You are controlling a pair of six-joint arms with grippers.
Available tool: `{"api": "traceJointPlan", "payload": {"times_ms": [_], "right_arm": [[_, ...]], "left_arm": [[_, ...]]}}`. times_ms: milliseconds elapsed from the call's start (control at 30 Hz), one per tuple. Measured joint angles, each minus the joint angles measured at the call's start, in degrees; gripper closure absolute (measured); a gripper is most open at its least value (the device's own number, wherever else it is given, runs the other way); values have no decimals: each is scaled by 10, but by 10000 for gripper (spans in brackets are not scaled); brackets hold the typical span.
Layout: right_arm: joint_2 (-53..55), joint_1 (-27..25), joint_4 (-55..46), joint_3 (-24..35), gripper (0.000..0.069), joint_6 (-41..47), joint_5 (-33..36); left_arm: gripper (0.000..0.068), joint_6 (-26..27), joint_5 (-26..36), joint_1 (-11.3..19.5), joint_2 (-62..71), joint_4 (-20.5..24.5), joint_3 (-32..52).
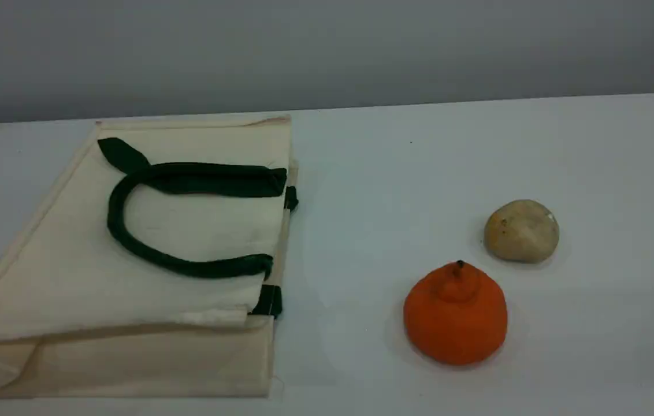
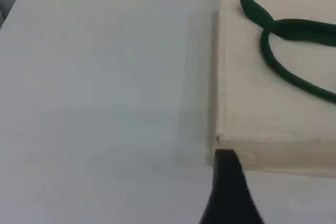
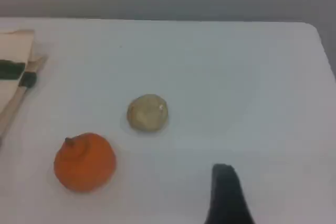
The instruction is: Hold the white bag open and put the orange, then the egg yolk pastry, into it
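Note:
The white bag lies flat on the table's left side, its dark green handle folded over its top face and its mouth edge toward the right. The orange sits to the right of the bag, stem up. Behind it and a little further right rests the egg yolk pastry. Neither arm shows in the scene view. The left wrist view has one dark fingertip hanging over a corner of the bag. In the right wrist view a fingertip hovers apart from the orange and pastry. Nothing is held.
The white table ends at a far edge against a grey wall. A bare strip separates the bag from the two food items. The table's right edge shows in the right wrist view.

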Motion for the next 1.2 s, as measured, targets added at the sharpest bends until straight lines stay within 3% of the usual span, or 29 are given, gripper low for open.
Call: {"api": "traceJointPlan", "payload": {"times_ms": [533,733,933,1200], "right_arm": [[0,0,16,0,283,0,-1],[0,0,49,1,283,1,-8],[3,0,70,1,283,0,-12],[107,0,104,-7,283,-30,-33]], "left_arm": [[258,-1,0,0,0,0,0],[258,-1,-1,-28,2,-5,-1],[258,17,-35,-30,66,-48,-17],[258,33,-125,-30,226,-108,-29]]}}
